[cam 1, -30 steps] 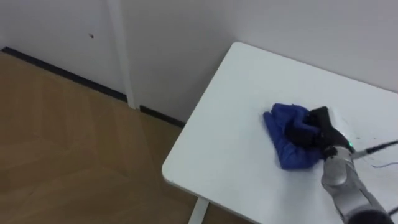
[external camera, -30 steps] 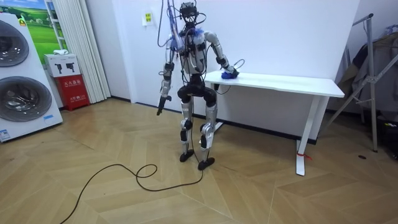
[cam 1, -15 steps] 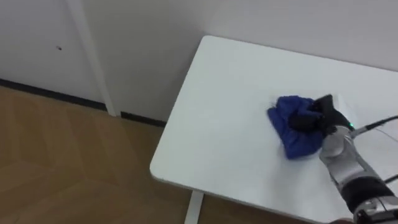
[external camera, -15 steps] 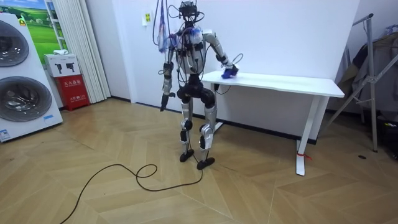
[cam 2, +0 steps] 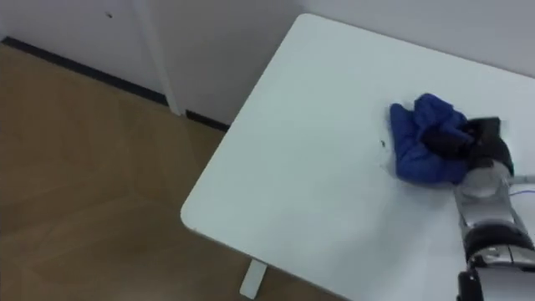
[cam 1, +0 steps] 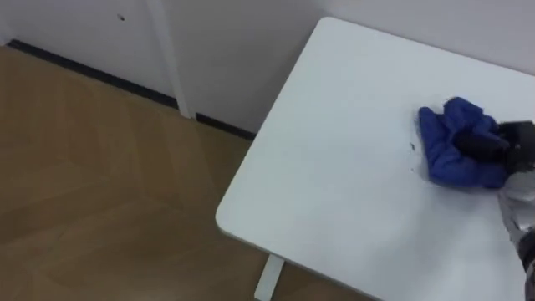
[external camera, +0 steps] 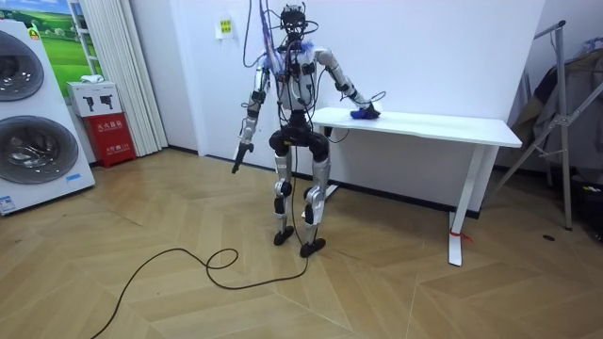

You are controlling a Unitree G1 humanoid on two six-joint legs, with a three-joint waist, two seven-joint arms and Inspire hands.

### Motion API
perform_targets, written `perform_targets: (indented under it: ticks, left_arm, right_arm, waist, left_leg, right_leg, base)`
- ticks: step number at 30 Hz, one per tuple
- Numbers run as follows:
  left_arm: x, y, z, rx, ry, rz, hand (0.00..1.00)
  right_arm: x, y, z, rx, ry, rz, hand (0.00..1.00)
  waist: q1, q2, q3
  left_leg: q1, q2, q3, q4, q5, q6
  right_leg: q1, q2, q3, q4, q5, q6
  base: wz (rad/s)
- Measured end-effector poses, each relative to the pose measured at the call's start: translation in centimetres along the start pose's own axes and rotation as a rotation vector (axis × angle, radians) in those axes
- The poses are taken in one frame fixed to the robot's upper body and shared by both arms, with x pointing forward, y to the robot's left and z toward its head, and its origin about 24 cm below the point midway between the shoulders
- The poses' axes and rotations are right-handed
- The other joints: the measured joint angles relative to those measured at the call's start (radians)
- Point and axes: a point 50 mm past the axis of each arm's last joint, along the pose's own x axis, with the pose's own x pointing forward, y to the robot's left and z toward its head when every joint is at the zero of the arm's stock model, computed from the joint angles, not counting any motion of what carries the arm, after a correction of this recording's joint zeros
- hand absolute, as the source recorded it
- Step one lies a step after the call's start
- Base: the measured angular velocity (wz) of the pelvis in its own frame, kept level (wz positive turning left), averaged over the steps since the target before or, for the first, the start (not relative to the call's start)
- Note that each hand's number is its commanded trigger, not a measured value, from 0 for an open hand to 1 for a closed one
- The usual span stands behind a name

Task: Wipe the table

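Observation:
A crumpled blue cloth (cam 2: 425, 144) lies on the white table (cam 2: 309, 167), some way in from its rounded end. My right hand (cam 2: 478, 140) comes in from the right, its dark fingers curled into the cloth's right side and pressing it to the tabletop. In the left eye view the cloth (cam 1: 456, 152) and right hand (cam 1: 512, 142) sit at the right edge. A tiny dark speck (cam 2: 383, 142) marks the table just left of the cloth. In the room view I stand at the table's (external camera: 443, 123) left end, right arm stretched over it to the cloth (external camera: 363, 113). My left hand (external camera: 238, 163) hangs off to the side.
A white wall with a dark baseboard (cam 1: 100, 77) runs behind the table's end, with wooden floor (cam 1: 92, 184) below. The table leg (cam 1: 269, 278) stands under the near edge. The room view has washing machines (external camera: 33, 122) and a red box (external camera: 111, 137) at its left and a rack (external camera: 565, 113) at its right.
My right hand has slid the cloth along the table, farther from its end, toward the room view's right. The left arm has swung slightly outward. The eye view has shifted.

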Motion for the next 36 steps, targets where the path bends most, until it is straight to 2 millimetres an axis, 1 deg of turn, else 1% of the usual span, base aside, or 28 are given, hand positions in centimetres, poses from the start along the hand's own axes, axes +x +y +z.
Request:
perform_targets:
  ticks: [1,2,4,6,7,8,9,10,11,12,14,15,16,17,19,20,21,22,23,24,25,26,27,28,30,31,33,36]
  left_arm:
    - [0.0,0.1,0.2,-0.006,-0.008,0.013,0.00]
    - [0.0,0.2,0.3,-0.010,-0.018,0.021,0.00]
    - [0.1,0.1,1.1,-0.023,-0.041,0.023,0.00]
    - [0.2,-0.3,3.0,-0.024,-0.087,0.019,0.00]
    - [0.2,-0.8,4.2,-0.016,-0.115,0.007,0.00]
    - [0.2,-1.3,4.5,0.004,-0.124,-0.010,0.00]
    - [0.2,-1.8,4.9,0.027,-0.137,-0.023,0.00]
    - [0.1,-1.9,5.0,0.038,-0.141,-0.027,0.00]
    - [0.1,-2.1,5.0,0.059,-0.142,-0.033,0.00]
    - [0.1,-2.2,4.9,0.069,-0.136,-0.037,0.00]
    - [0.2,-2.3,4.2,0.083,-0.099,-0.043,0.00]
    - [0.3,-2.4,4.0,0.087,-0.090,-0.045,0.00]
    - [0.3,-2.5,3.7,0.093,-0.075,-0.056,0.00]
    - [0.3,-2.6,3.6,0.095,-0.066,-0.071,0.00]
    - [0.3,-2.6,3.4,0.092,-0.062,-0.071,0.00]
    - [0.3,-2.5,2.9,0.095,-0.050,-0.072,0.00]
    - [0.3,-2.5,2.6,0.096,-0.042,-0.071,0.00]
    - [0.2,-2.4,2.2,0.100,-0.026,-0.070,0.00]
    - [0.2,-2.4,1.9,0.100,-0.017,-0.069,0.00]
    - [0.2,-2.4,1.9,0.101,-0.016,-0.069,0.00]
    - [0.2,-2.4,1.7,0.100,-0.011,-0.069,0.00]
    - [0.2,-2.4,1.7,0.098,-0.012,-0.066,0.00]
    - [0.2,-2.3,1.6,0.097,-0.009,-0.063,0.00]
    - [0.3,-2.1,1.7,0.081,-0.013,-0.054,0.00]
    - [0.3,-1.5,2.0,0.048,-0.034,-0.029,0.00]
    - [0.3,-1.3,2.2,0.037,-0.040,-0.022,0.00]
    - [0.3,-1.0,2.9,0.022,-0.070,0.007,0.00]
    - [0.3,-1.1,3.2,0.022,-0.081,0.018,0.00]
  right_arm:
    - [-0.2,-0.2,-1.4,0.008,0.037,-0.006,1.00]
    - [-0.4,-0.4,-2.3,0.003,0.058,-0.007,1.00]
    - [-0.6,-0.5,-2.8,-0.009,0.067,-0.009,1.00]
    - [-0.5,-0.4,-2.3,-0.007,0.056,-0.016,1.00]
    - [-0.3,-0.2,-1.3,-0.017,0.044,-0.011,1.00]
    - [0.0,0.4,0.3,-0.045,0.022,-0.003,1.00]
    - [0.1,0.9,1.9,-0.087,-0.003,0.007,1.00]
    - [0.2,1.3,2.7,-0.112,-0.018,0.013,1.00]
    - [0.2,2.2,4.8,-0.175,-0.066,0.030,1.00]
    - [0.1,2.8,6.0,-0.210,-0.098,0.042,1.00]
    - [-0.9,5.4,11.0,-0.301,-0.256,0.095,1.00]
    - [-1.3,6.0,12.2,-0.313,-0.306,0.105,1.00]
    - [-2.2,7.0,14.5,-0.338,-0.398,0.121,1.00]
    - [-2.7,7.5,15.9,-0.366,-0.462,0.130,1.00]
    - [-2.9,7.5,16.7,-0.364,-0.497,0.136,1.00]
    - [-2.9,7.5,16.8,-0.368,-0.508,0.137,1.00]
    - [-2.9,7.5,16.7,-0.376,-0.510,0.137,1.00]
    - [-2.6,7.4,15.8,-0.394,-0.493,0.136,1.00]
    - [-2.3,7.3,13.9,-0.428,-0.455,0.138,1.00]
    - [-2.1,7.3,12.8,-0.429,-0.431,0.141,1.00]
    - [-2.0,7.0,11.1,-0.363,-0.410,0.137,1.00]
    - [-1.9,6.9,9.4,-0.328,-0.388,0.141,1.00]
    - [-1.9,6.7,8.6,-0.305,-0.373,0.139,1.00]
    - [-1.8,6.3,6.5,-0.266,-0.330,0.129,1.00]
    - [-1.9,5.4,3.0,-0.213,-0.253,0.097,1.00]
    - [-1.9,5.0,2.2,-0.198,-0.228,0.083,1.00]
    - [-1.9,3.7,-0.4,-0.182,-0.152,0.034,1.00]
    - [-2.0,3.1,-1.3,-0.194,-0.129,0.001,1.00]
  waist:
    - [-0.014,-0.001,-0.0011]
    - [-0.022,-0.001,-0.0057]
    - [-0.039,0.001,-0.0080]
    - [-0.042,0.010,-0.0036]
    - [-0.026,0.020,0.0037]
    - [-0.002,0.036,0.0045]
    - [0.018,0.050,0.0054]
    - [0.025,0.053,0.0035]
    - [0.043,0.057,0.0024]
    - [0.054,0.059,0.0021]
    - [0.101,0.063,0.0016]
    - [0.115,0.064,0.0036]
    - [0.137,0.067,0.0100]
    - [0.157,0.070,0.0135]
    - [0.186,0.068,0.0134]
    - [0.191,0.064,0.0131]
    - [0.190,0.060,0.0136]
    - [0.184,0.056,0.0164]
    - [0.176,0.050,0.0157]
    - [0.167,0.046,0.0153]
    - [0.155,0.041,0.0151]
    - [0.126,0.040,0.0147]
    - [0.105,0.039,0.0142]
    - [0.080,0.035,0.0136]
    - [0.040,0.025,0.0049]
    - [0.028,0.022,0.0023]
    - [0.004,0.016,-0.0056]
    - [-0.013,0.019,-0.0067]
  left_leg:
    - [0.019,0.000,0.015,-0.002,0.000,0.000]
    - [0.035,0.000,0.020,-0.004,-0.002,0.002]
    - [0.045,0.001,0.024,-0.004,-0.008,0.003]
    - [0.038,0.008,0.045,-0.003,-0.023,0.010]
    - [0.035,0.014,0.071,-0.005,-0.025,0.010]
    - [0.036,0.024,0.106,-0.007,-0.028,0.009]
    - [0.032,0.033,0.131,-0.001,-0.035,0.003]
    - [0.026,0.037,0.139,0.004,-0.035,0.003]
    - [0.016,0.044,0.155,0.006,-0.031,-0.002]
    - [0.011,0.047,0.158,0.006,-0.029,-0.004]
    - [-0.016,0.057,0.176,0.015,-0.020,-0.009]
    - [-0.022,0.060,0.177,0.016,-0.017,-0.013]
    - [-0.024,0.065,0.178,0.015,-0.009,-0.021]
    - [-0.024,0.071,0.172,0.013,-0.006,-0.025]
    - [-0.027,0.069,0.149,0.000,0.001,-0.033]
    - [-0.030,0.063,0.125,-0.008,0.005,-0.036]
    - [-0.030,0.061,0.115,-0.014,0.008,-0.038]
    - [-0.032,0.059,0.094,-0.016,0.011,-0.039]
    - [-0.032,0.056,0.080,-0.014,0.011,-0.040]
    - [-0.032,0.055,0.076,-0.014,0.011,-0.040]
    - [-0.028,0.055,0.076,-0.014,0.011,-0.040]
    - [-0.017,0.052,0.065,-0.013,0.011,-0.040]
    - [-0.010,0.047,0.060,-0.013,0.011,-0.040]
    - [0.009,0.035,0.058,-0.016,0.010,-0.039]
    - [0.038,0.023,0.069,-0.019,0.002,-0.025]
    - [0.042,0.018,0.069,-0.019,-0.001,-0.021]
    - [0.051,0.017,0.070,-0.018,-0.011,-0.006]
    - [0.055,0.014,0.076,-0.013,-0.019,0.005]
  right_leg:
    - [0.013,-0.001,0.015,0.000,-0.001,0.001]
    - [0.023,0.002,0.029,0.000,-0.001,0.002]
    - [0.028,0.002,0.034,0.001,-0.003,0.005]
    - [0.014,0.006,0.048,0.002,-0.006,0.011]
    - [0.002,0.010,0.078,0.004,-0.003,0.013]
    - [-0.015,0.014,0.104,0.016,0.004,0.009]
    - [-0.035,0.014,0.106,0.033,0.007,0.004]
    - [-0.046,0.015,0.109,0.039,0.009,0.001]
    - [-0.066,0.022,0.129,0.043,0.016,-0.007]
    - [-0.079,0.026,0.139,0.046,0.019,-0.012]
    - [-0.122,0.043,0.158,0.051,0.029,-0.028]
    - [-0.130,0.046,0.158,0.051,0.031,-0.033]
    - [-0.135,0.047,0.153,0.048,0.033,-0.039]
    - [-0.133,0.050,0.144,0.035,0.033,-0.044]
    - [-0.130,0.049,0.123,0.033,0.022,-0.049]
    - [-0.127,0.046,0.101,0.035,0.013,-0.050]
    - [-0.125,0.045,0.094,0.035,0.010,-0.050]
    - [-0.114,0.045,0.075,0.028,0.007,-0.049]
    - [-0.098,0.044,0.056,0.016,0.005,-0.048]
    - [-0.092,0.043,0.049,0.014,0.003,-0.044]
    - [-0.084,0.040,0.042,0.015,-0.001,-0.038]
    - [-0.062,0.036,0.026,0.004,-0.002,-0.037]
    - [-0.045,0.034,0.015,-0.004,-0.004,-0.034]
    - [-0.019,0.026,0.010,-0.006,-0.013,-0.020]
    - [0.018,0.017,0.012,-0.017,-0.023,-0.008]
    - [0.023,0.014,0.012,-0.015,-0.027,-0.005]
    - [0.029,0.012,0.016,-0.008,-0.029,0.003]
    - [0.034,0.008,0.023,0.003,-0.023,0.012]
  base:
    - [-0.41]
    - [-0.45]
    - [-0.42]
    - [-0.50]
    - [-0.84]
    - [-1.04]
    - [-0.83]
    - [-0.61]
    - [-0.44]
    - [-0.56]
    - [-0.37]
    - [-0.11]
    - [0.07]
    - [0.19]
    - [0.50]
    - [0.57]
    - [0.55]
    - [0.57]
    - [0.58]
    - [0.50]
    - [0.39]
    - [0.43]
    - [0.50]
    - [0.39]
    - [0.18]
    - [0.07]
    - [-0.04]
    - [-0.15]
